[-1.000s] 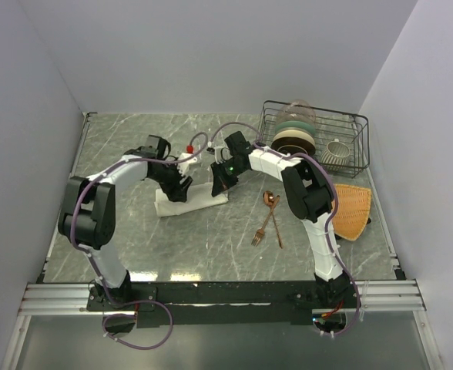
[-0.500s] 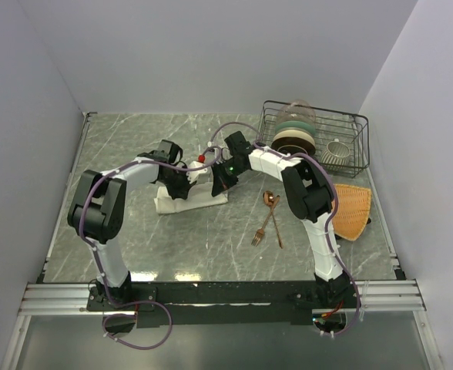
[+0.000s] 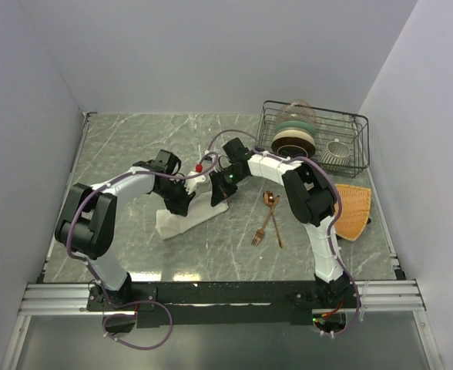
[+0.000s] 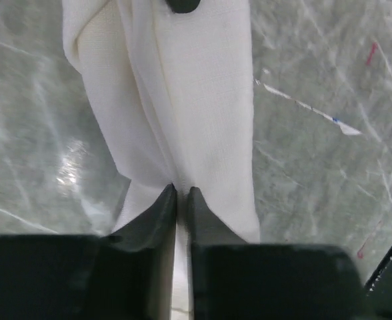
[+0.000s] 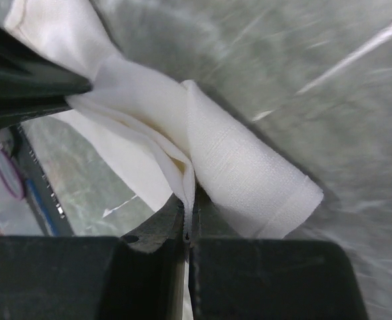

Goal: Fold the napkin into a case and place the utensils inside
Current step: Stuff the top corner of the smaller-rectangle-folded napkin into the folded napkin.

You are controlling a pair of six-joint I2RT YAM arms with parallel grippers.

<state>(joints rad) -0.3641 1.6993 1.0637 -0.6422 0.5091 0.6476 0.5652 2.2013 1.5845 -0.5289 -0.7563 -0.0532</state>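
On the marbled table [image 3: 134,239], your napkin [image 3: 182,221] sits bunched into a long strip just left of the top view's centre. Your left gripper [image 4: 181,193] is clenched on a fold near the middle, and your right gripper [image 5: 189,217] pinches one end. The fork [image 3: 262,229] and spoon [image 3: 270,199] lie crossed right of centre, apart from the cloth.

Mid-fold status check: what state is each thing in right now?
napkin: bunched into a loose long fold, unfinished.
left hand: shut on the napkin.
right hand: shut on the napkin.
fork: lying on the table, crossing the spoon, outside the napkin.
spoon: lying on the table, outside the napkin.
dish rack: upright, holding dishes.
orange mat: lying flat.
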